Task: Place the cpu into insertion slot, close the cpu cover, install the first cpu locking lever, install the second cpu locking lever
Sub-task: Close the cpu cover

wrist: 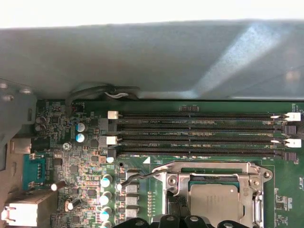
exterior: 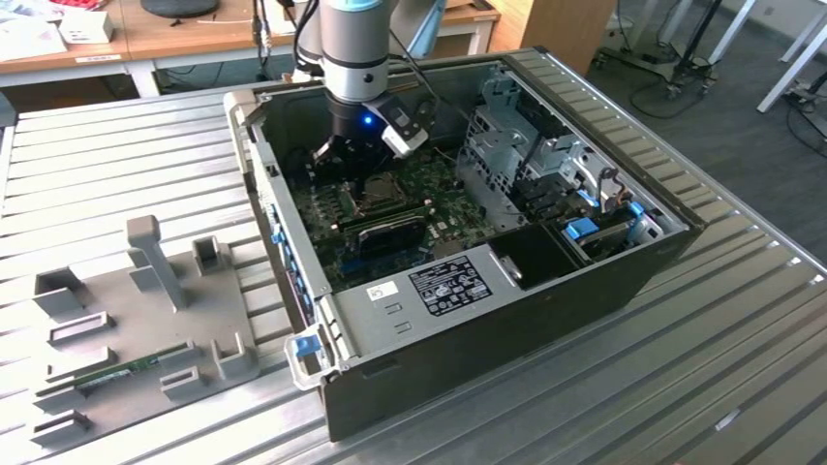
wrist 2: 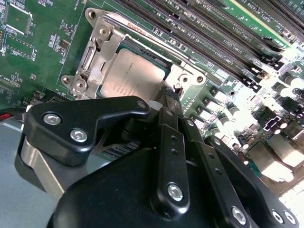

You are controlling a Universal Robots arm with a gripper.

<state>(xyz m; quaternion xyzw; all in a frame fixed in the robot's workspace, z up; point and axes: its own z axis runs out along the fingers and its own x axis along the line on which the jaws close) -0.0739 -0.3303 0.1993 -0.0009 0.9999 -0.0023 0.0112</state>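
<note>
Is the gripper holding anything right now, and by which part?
Cannot be told. The gripper sits at the edge of the insertion slot; the cpu lies in that slot.

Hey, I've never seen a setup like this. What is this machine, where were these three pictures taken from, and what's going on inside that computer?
It is a robot arm reaching down into an open computer case that lies on a slatted metal table. The exterior view comes from a camera off the arm. Both wrist views come from cameras riding on the arm, looking at the green motherboard. The end effector, its grasping part, hangs just above the processor socket. The cpu already sits there, with the cpu cover down around its edges. A thin wire lever beside it looks raised. On the exterior view's left lies a grey fixture tray.
</note>
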